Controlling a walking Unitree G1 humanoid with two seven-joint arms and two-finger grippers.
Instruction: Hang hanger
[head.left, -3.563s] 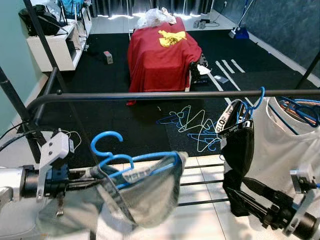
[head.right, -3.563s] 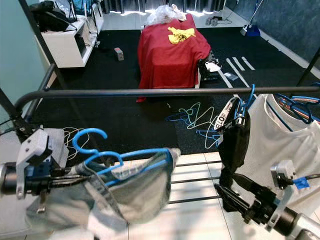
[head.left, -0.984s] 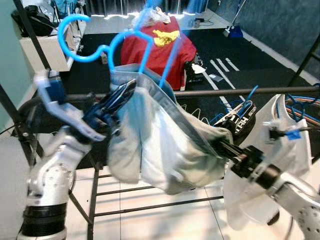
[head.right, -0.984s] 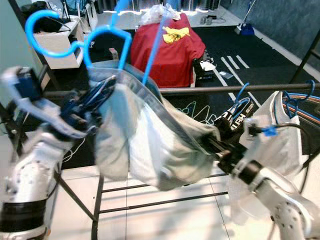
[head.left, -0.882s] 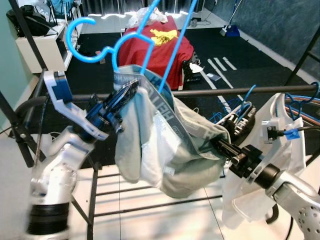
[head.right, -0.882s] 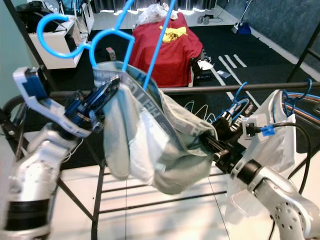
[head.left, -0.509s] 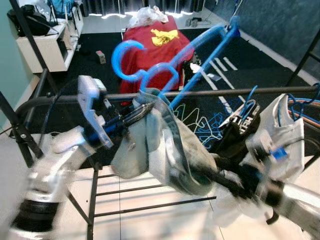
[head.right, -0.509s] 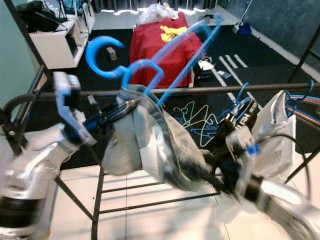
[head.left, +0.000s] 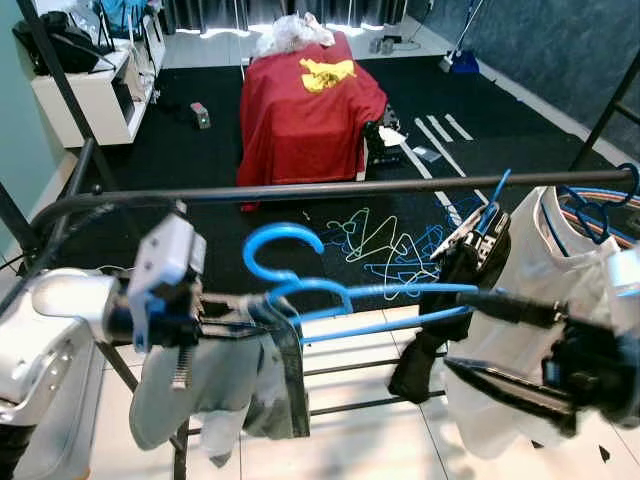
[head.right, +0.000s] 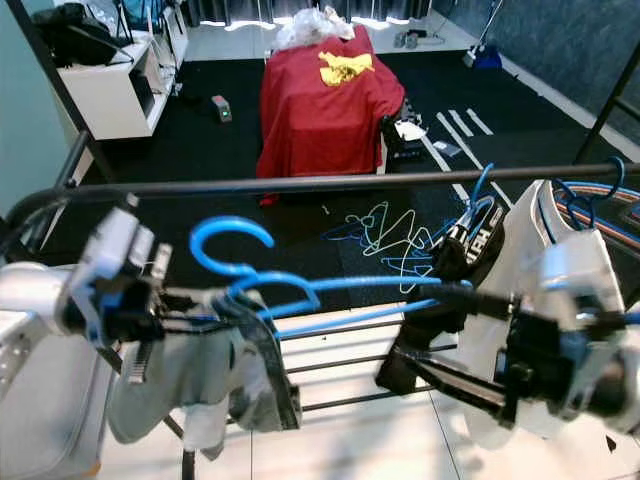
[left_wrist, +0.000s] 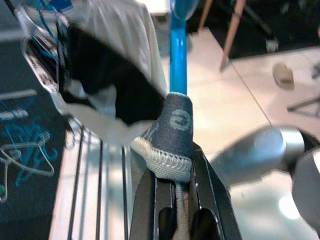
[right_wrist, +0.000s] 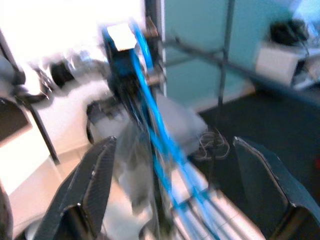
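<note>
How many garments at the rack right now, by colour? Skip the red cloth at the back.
grey garment: 1, on the blue hanger, not yet on the rail
black garment: 1, hanging on the rail
white shirt: 1, hanging on the rail
Total: 3

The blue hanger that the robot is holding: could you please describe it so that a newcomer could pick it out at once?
Find the black rail of the clothes rack across the scene. Below it, on the robot's left, the left gripper is shut on grey shorts draped on the blue hanger. Unlike the hangers hooked on the rail beside the white shirt, its hook hangs free.
</note>
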